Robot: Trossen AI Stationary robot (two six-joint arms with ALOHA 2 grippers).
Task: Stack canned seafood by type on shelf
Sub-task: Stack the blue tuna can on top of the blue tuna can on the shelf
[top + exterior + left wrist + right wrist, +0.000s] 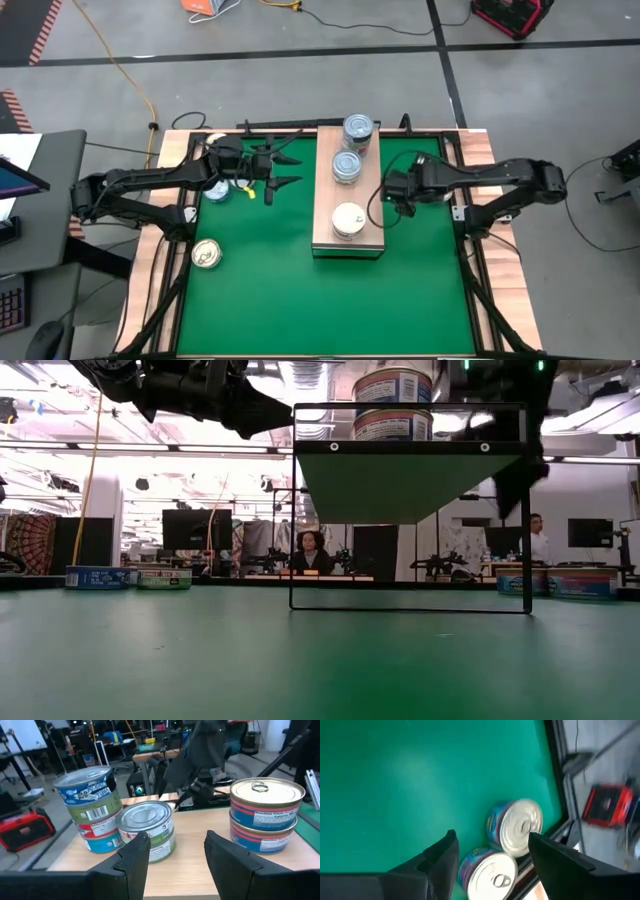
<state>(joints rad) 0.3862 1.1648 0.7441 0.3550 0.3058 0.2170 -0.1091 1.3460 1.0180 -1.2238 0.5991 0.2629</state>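
Observation:
The shelf [347,195] is a light-wood board on a thin, open black frame in the middle of the green mat. Three lots of canned seafood stand on it: a blue-topped stack [92,807] at its far end, a silver-topped stack [147,827] in the middle, and a pale-topped stack [265,812] at its near end. My left gripper [285,172] hovers open and empty just left of the shelf, pointing level at it. My right gripper [392,192] hangs open and empty right of the shelf, tilted down over two silver-topped cans [517,827] [490,872] lying on the mat.
A gold-topped can [207,254] sits on the mat at the near left, and a blue one [216,190] lies under my left arm. The black frame [462,215] borders the mat on the right, close to the two cans. The near right part of the mat [330,300] is bare.

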